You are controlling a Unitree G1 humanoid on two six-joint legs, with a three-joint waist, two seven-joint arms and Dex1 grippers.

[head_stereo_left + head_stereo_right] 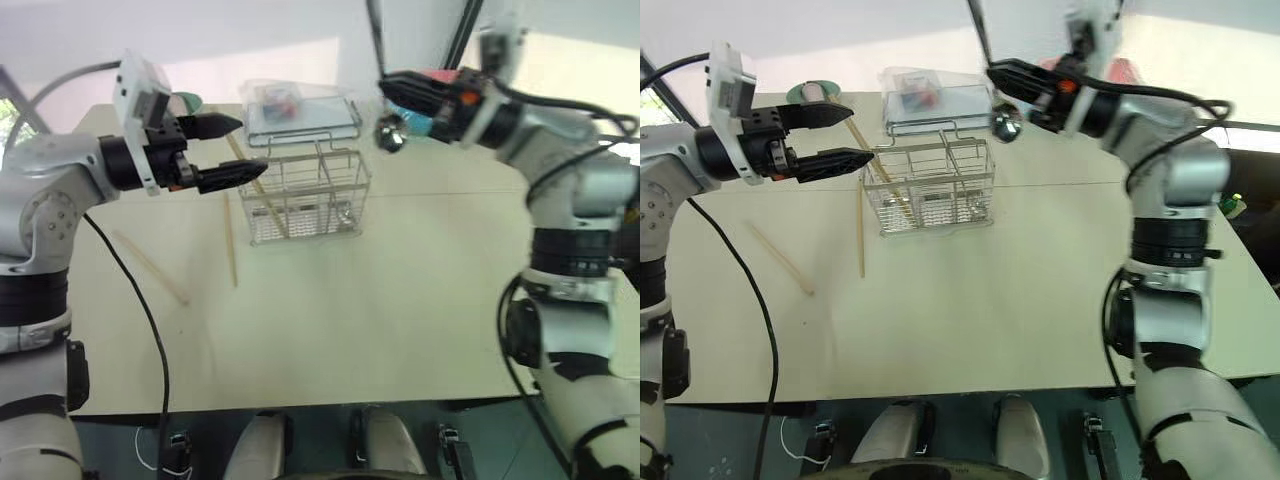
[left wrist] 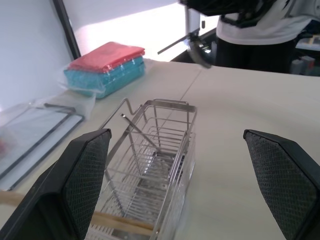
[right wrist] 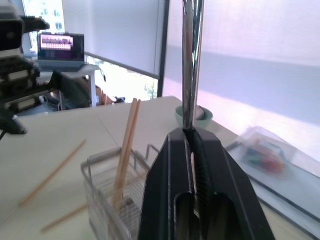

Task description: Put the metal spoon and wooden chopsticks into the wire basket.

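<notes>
Two chopsticks (image 1: 876,166) lean inside basket (image 1: 930,188) near table's (image 1: 1040,290) far edge; two more (image 1: 861,232) lie flat on table by its left side. I see right gripper (image 1: 1002,78) clamped on spoon (image 1: 1005,122), held in air above basket's right end. Left gripper (image 1: 845,135) gapes wide, empty, hovering beside basket's left end.

Metal spoon (image 1: 389,131) above wire basket (image 1: 303,195)

You're looking at silver-grey arms (image 1: 45,195) with black joint rings, black cables (image 1: 140,300) trailing from them, white camera blocks (image 1: 725,85) at the wrists, and black jaws textured inside.
</notes>
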